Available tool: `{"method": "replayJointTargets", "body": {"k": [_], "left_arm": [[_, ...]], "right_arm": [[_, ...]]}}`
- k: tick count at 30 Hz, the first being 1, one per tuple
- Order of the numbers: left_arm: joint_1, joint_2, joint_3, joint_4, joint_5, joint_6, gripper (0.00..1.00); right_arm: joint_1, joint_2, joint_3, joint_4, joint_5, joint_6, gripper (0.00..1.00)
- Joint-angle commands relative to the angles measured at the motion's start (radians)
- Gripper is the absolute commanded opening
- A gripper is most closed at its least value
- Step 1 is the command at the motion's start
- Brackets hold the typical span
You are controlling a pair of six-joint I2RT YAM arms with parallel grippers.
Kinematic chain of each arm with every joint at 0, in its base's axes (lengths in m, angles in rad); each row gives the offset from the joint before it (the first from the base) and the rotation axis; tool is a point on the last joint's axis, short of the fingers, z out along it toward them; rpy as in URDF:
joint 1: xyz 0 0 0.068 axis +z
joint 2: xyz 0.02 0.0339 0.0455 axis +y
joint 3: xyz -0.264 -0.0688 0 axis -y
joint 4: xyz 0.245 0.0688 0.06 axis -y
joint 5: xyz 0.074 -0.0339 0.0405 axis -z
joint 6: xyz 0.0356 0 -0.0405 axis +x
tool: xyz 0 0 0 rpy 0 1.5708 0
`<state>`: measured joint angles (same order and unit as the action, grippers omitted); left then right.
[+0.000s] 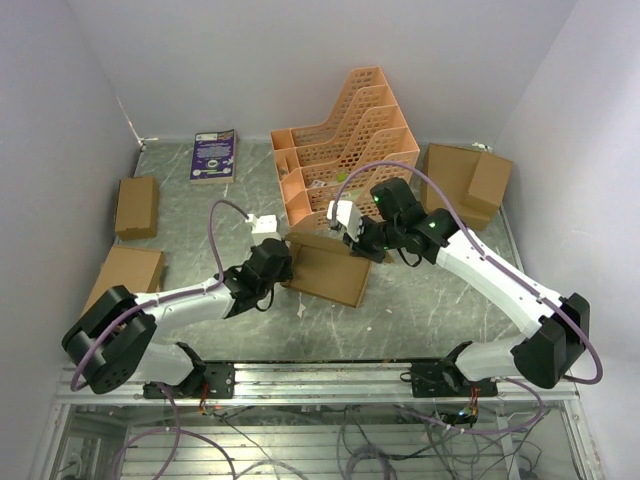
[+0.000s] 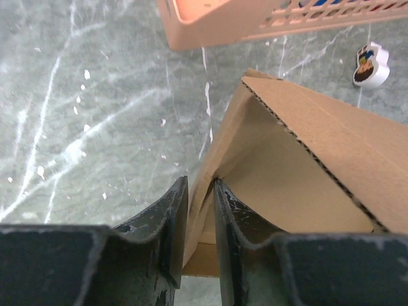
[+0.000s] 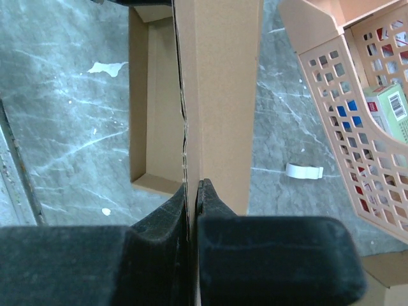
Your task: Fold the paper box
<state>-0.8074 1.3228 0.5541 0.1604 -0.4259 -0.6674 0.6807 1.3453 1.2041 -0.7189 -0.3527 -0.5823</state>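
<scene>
before the rack (image 1: 350,140), paper box (image 1: 330,275) lies lengthwise left-right.

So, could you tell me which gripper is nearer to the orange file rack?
Right. The right gripper pinches the paper box's flap just in front of the orange file rack; the left gripper grips the box's left edge, farther off.

An orange rack (image 1: 345,140) is standing at the table's (image 1: 430,305) back, with a purple book (image 1: 213,155) lying to its left. Two boxes (image 1: 136,206) are sitting far left and stacked boxes (image 1: 468,182) far right. A white trinket (image 2: 371,65) is lying near the rack.
</scene>
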Motion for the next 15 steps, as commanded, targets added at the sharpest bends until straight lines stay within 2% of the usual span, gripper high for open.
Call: {"method": "replayJointTargets", "body": {"k": [1, 10, 11, 14, 15], "left_arm": [[-0.019, -0.025, 0.024, 0.093, 0.007, 0.167, 0.35], [-0.014, -0.033, 0.011, 0.182, 0.107, 0.327, 0.34], [-0.011, -0.03, 0.013, 0.188, 0.122, 0.337, 0.31], [0.001, -0.02, 0.016, 0.187, 0.147, 0.354, 0.08], [0.004, -0.018, 0.019, 0.181, 0.149, 0.355, 0.07]], "right_arm": [[0.03, 0.007, 0.073, 0.075, -0.056, 0.092, 0.0], [0.033, 0.003, 0.077, 0.07, -0.079, 0.09, 0.0], [0.034, 0.001, 0.076, 0.071, -0.081, 0.09, 0.0], [0.033, -0.005, 0.075, 0.071, -0.081, 0.09, 0.0], [0.033, -0.005, 0.074, 0.07, -0.078, 0.09, 0.0]]}}
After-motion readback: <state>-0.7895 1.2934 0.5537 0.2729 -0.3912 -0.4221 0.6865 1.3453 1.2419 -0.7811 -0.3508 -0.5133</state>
